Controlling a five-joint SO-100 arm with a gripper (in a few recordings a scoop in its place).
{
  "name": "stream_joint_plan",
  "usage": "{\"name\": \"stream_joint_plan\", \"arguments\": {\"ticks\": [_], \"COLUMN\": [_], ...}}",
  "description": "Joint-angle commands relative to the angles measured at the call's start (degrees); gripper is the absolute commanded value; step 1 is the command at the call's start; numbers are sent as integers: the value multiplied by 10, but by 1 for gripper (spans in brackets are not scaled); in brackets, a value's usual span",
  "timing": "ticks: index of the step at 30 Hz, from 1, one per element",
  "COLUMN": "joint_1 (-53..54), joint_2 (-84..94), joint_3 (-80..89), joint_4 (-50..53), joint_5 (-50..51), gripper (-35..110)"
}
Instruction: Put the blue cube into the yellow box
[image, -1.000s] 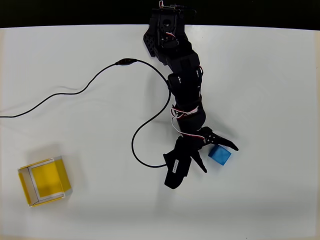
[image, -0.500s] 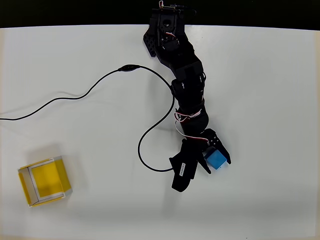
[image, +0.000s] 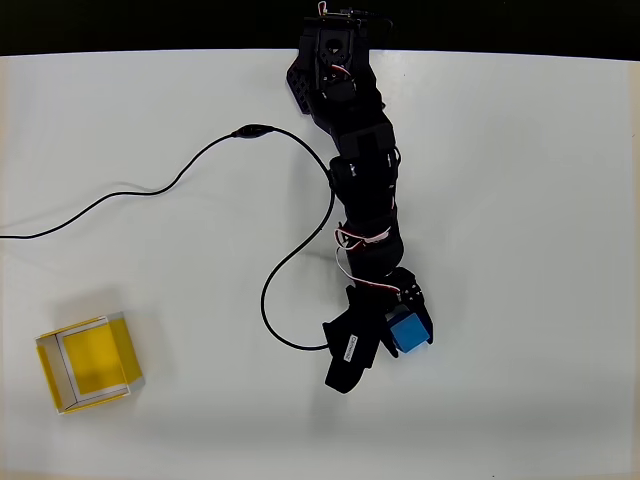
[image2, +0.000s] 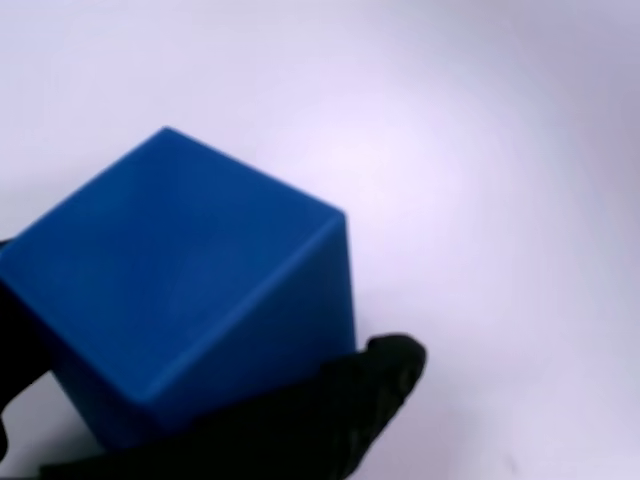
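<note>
Gripper (image: 400, 330) clamps the blue cube (image: 408, 329) between both fingers, well right of the yellow box (image: 88, 362), bare white table (image: 220, 400) lying between them

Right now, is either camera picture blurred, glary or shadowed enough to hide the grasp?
Overhead view: sharp, evenly lit, soft shadows only; the black two-finger claw closes on the small bright-blue cube, the shallow yellow box clear. Wrist view: soft-focused close up, white table washed out, blue cube still readable.
</note>
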Motion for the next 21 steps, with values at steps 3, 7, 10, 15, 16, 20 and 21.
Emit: {"name": "stream_joint_plan", "arguments": {"ticks": [3,7,10,15,16,20,21], "joint_1": [82,131,169,248,266,345,366], "joint_2": [142,197,239,311,323,351,352], "joint_3": [-59,-62,-59,-59,-59,-63,-65], "joint_4": [54,72,88,134,142,160,162], "joint_5": [-20,-32,-40,-53,-55,-48,-48], "gripper": [9,9,9,9,9,9,9]}}
